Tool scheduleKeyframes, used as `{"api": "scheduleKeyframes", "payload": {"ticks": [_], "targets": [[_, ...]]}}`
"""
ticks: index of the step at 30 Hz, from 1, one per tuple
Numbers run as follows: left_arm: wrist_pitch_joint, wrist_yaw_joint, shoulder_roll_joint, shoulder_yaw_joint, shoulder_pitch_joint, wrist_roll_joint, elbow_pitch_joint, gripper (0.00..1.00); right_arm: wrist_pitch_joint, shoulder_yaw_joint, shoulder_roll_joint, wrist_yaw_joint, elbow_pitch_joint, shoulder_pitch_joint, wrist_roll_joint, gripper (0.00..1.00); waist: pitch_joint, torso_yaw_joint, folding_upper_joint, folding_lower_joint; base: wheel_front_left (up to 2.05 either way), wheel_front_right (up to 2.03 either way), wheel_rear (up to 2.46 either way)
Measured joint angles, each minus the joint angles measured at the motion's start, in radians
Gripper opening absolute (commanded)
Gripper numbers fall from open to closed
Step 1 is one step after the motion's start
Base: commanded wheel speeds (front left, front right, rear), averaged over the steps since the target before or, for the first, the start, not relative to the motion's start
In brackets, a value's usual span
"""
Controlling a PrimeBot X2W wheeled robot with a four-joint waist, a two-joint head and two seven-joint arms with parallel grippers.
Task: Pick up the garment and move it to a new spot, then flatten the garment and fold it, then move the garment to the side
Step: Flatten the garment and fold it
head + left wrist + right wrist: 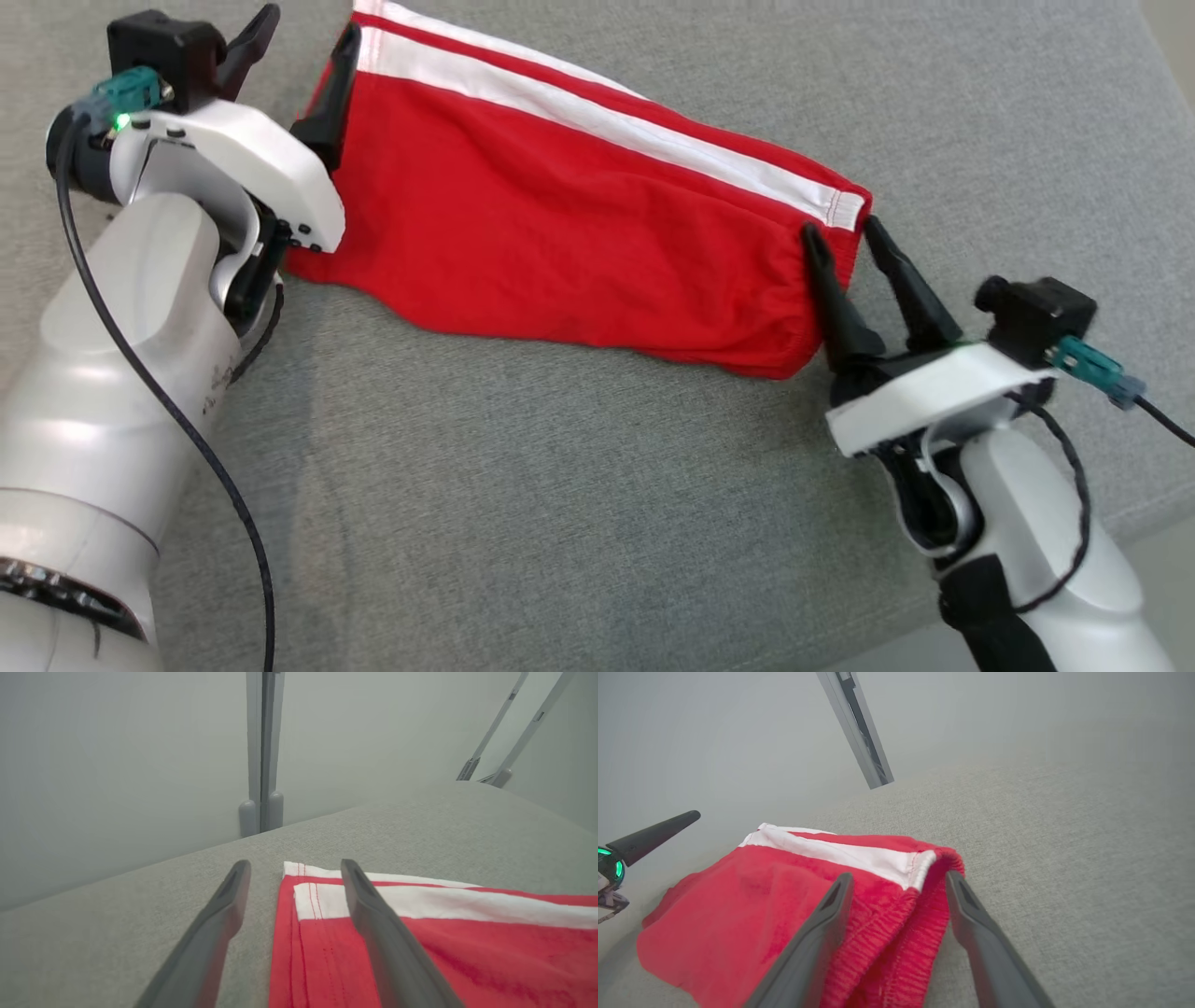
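Observation:
The garment [560,224] is a pair of red shorts with white side stripes, lying flat and folded on the grey cushion. My left gripper [312,23] is open at its left end, one finger over the red cloth and the other over bare cushion. The left wrist view shows the left gripper [294,864] straddling the striped corner of the garment [467,952]. My right gripper [840,229] is open at the elastic waistband end. In the right wrist view, the right gripper [899,876] has the bunched waistband of the garment [738,905] between its spread fingers.
The grey cushion [560,513] stretches wide around the garment, with its edge and pale floor [1162,532] at the lower right. Grey metal posts [261,751] stand beyond the far edge. A finger of the left gripper [654,835] enters the right wrist view.

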Motion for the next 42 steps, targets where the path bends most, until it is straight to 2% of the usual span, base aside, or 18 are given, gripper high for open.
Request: {"api": "scheduleKeyframes", "payload": {"ticks": [4,6,7,8,14,21,28,38,42], "targets": [[-0.012,0.059,0.002,0.056,0.056,0.011,-0.078,1.0,-0.001,-0.052,-0.037,0.0,-0.06,0.067,-0.033,1.0,-0.024,0.031,0.0,0.0,0.0,0.0,0.0],[-0.014,0.105,0.013,0.111,0.102,0.041,-0.188,1.0,-0.001,-0.08,-0.047,0.0,-0.102,0.102,-0.07,1.0,-0.036,0.05,0.0,0.0,0.0,0.0,0.0],[-0.014,0.149,0.028,0.171,0.179,0.077,-0.305,1.0,-0.001,-0.112,-0.048,0.0,-0.149,0.132,-0.095,1.0,-0.048,0.069,0.0,0.0,0.0,0.0,0.0],[-0.014,0.169,0.035,0.204,0.228,0.093,-0.359,1.0,0.0,-0.128,-0.048,0.0,-0.17,0.147,-0.104,1.0,-0.056,0.078,0.0,0.0,0.0,0.0,0.0],[-0.015,0.236,0.049,0.355,0.474,0.193,-0.642,1.0,0.004,-0.21,-0.047,0.0,-0.272,0.208,-0.171,1.0,-0.106,0.127,0.0,0.0,0.0,0.0,0.0],[-0.015,0.254,0.051,0.437,0.686,0.261,-0.805,1.0,0.021,-0.266,-0.047,0.0,-0.319,0.266,-0.243,1.0,-0.176,0.16,0.0001,0.0,0.0,0.0,0.0],[-0.015,0.264,0.063,0.441,0.813,0.29,-0.852,1.0,0.041,-0.303,-0.043,0.0,-0.347,0.343,-0.274,1.0,-0.235,0.168,0.0,0.0,0.0,0.0,0.0],[0.014,0.26,0.078,0.422,0.824,0.288,-0.85,1.0,0.072,-0.311,-0.027,0.0,-0.379,0.37,-0.271,1.0,-0.246,0.156,0.0,0.0,0.0,0.0,0.0],[0.037,0.237,0.082,0.403,0.768,0.293,-0.837,1.0,0.077,-0.302,-0.023,0.0,-0.384,0.367,-0.266,1.0,-0.232,0.147,0.0001,0.0,0.0,0.0,0.0]]}}
